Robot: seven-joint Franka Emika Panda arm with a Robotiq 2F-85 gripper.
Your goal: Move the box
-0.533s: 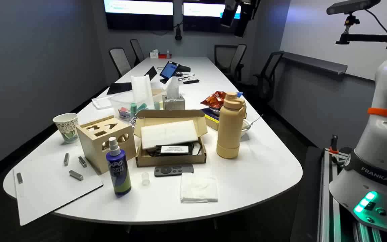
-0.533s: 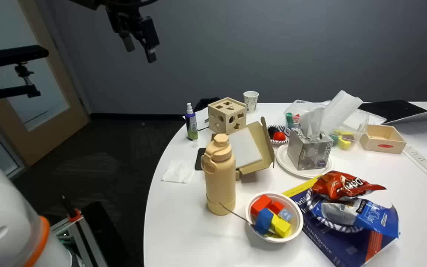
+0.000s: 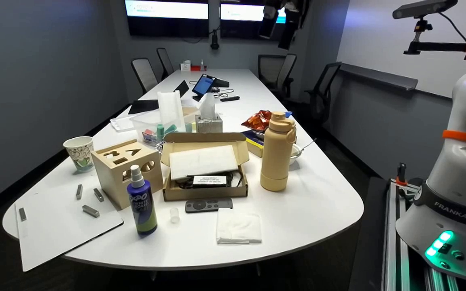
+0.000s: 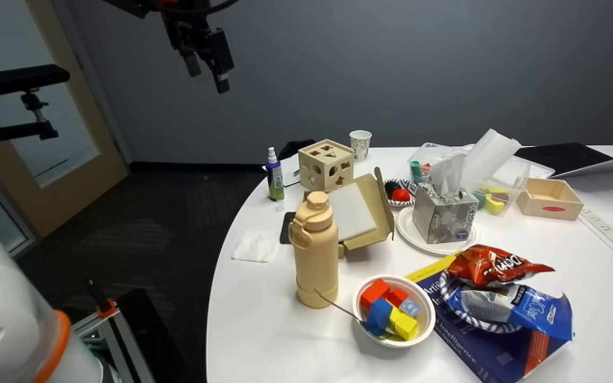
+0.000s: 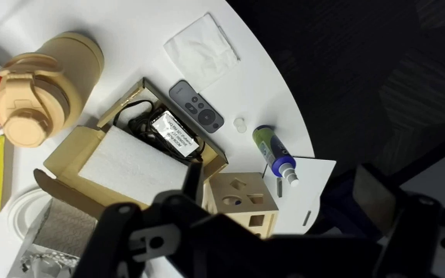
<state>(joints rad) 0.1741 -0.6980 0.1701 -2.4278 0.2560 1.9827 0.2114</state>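
The box, a pale tan wooden cube with shaped holes, stands on the table in both exterior views [image 3: 110,180] [image 4: 325,169]. It also shows in the wrist view [image 5: 244,193], partly hidden behind the gripper's dark body. My gripper is high above the table in both exterior views [image 3: 276,39] [image 4: 208,75], apart from the box. Its two fingers are spread wide in the wrist view [image 5: 284,189], with nothing held between them. The box appears beyond the fingers, nearer the left one.
A spray bottle [image 3: 143,206] stands close before the box. The open cardboard tray [image 3: 206,194] is beside it, and a paper cup [image 3: 80,155] is behind. A whiteboard [image 3: 59,238] with small grey blocks lies in front. A tall jug [image 4: 317,260] stands past the tray.
My gripper has moved slightly lower, leftward in one exterior picture and rightward in another. It stays open. The box and the table objects have not moved.
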